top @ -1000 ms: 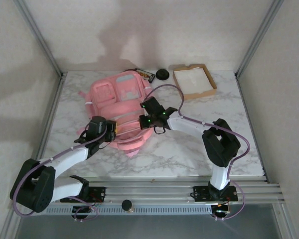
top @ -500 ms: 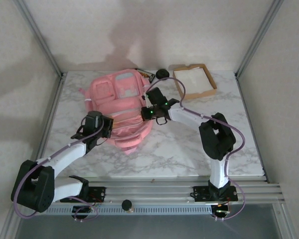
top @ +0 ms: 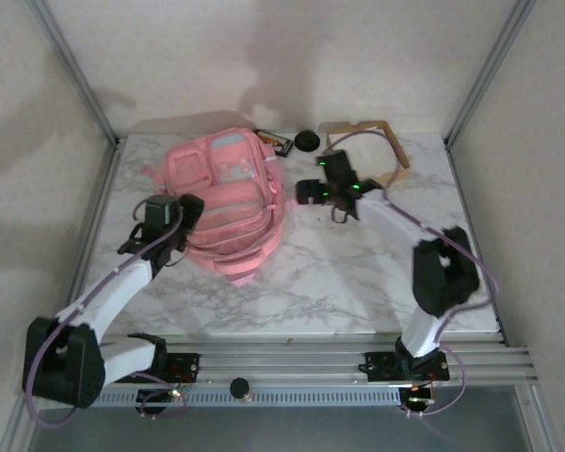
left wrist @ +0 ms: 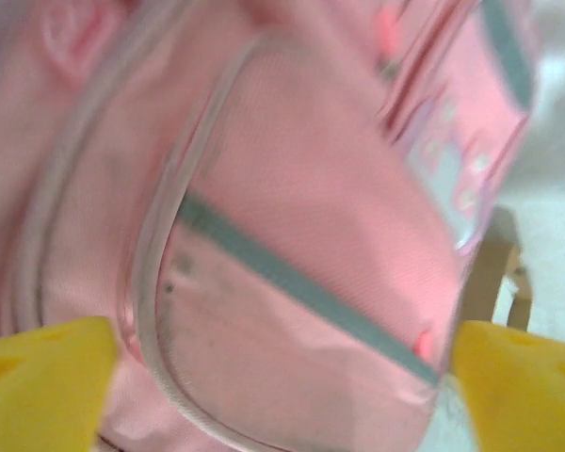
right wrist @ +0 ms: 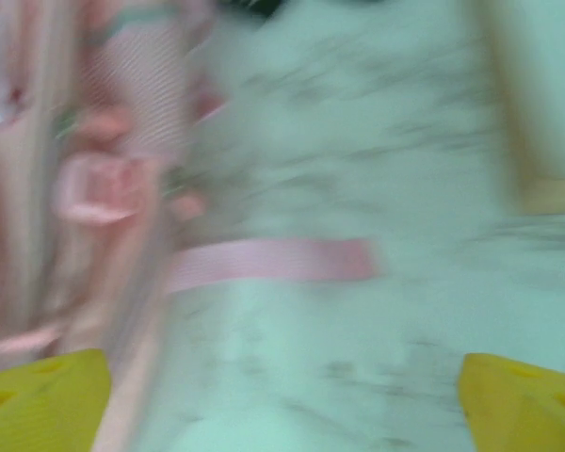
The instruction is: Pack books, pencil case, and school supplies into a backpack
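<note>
The pink backpack [top: 224,200] lies flat on the marble table [top: 358,273], front pockets facing up, left of centre and towards the back wall. The left gripper [top: 186,209] hangs at the bag's left edge. In its wrist view its yellow fingers [left wrist: 40,381] are spread wide with nothing between them but the pink front pocket with its grey-blue stripe beneath (the picture is a bit smeared, though the gap is plain enough). The right gripper [top: 306,191] sits just off the bag's right side, over bare marble. Its jaws are equally splayed and hold nothing, and a loose pink strap [right wrist: 273,259] lies on the table ahead of its fingertips [right wrist: 518,400]. A dark brown book [top: 275,143] pokes out from behind the backpack's far right corner, next to a small black round object [top: 307,141]. The cardboard tray [top: 397,158] stands at the back right, partly hidden by the right arm.
</note>
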`<action>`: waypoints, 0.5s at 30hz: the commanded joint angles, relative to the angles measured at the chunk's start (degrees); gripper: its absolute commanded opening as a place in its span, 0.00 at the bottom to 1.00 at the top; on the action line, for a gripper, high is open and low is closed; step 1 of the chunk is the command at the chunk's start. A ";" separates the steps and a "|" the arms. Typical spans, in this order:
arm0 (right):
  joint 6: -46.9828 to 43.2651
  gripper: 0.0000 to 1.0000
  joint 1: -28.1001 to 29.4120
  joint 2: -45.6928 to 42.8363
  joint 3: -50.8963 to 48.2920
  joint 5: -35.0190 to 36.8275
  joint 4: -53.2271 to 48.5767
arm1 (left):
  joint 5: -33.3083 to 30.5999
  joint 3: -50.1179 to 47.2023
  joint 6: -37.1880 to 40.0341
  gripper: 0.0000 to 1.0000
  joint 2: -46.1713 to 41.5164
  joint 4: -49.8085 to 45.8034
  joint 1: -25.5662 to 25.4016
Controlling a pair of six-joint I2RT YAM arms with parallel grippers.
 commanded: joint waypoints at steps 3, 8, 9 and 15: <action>-1.99 0.99 -12.55 -14.89 -21.89 21.71 20.77 | -37.19 0.76 24.88 1.00 -6.99 -0.92 4.14; -7.77 0.99 -22.10 -14.84 -40.53 16.73 48.62 | -42.81 -20.55 45.08 1.00 -2.64 35.89 5.55; -8.15 0.99 -23.41 -13.89 -42.91 13.07 53.71 | -39.98 -23.28 46.43 1.00 -0.99 41.62 5.55; -14.78 0.99 -25.84 -8.86 -55.68 -5.58 81.52 | -21.48 -30.32 52.46 0.99 9.62 70.32 4.77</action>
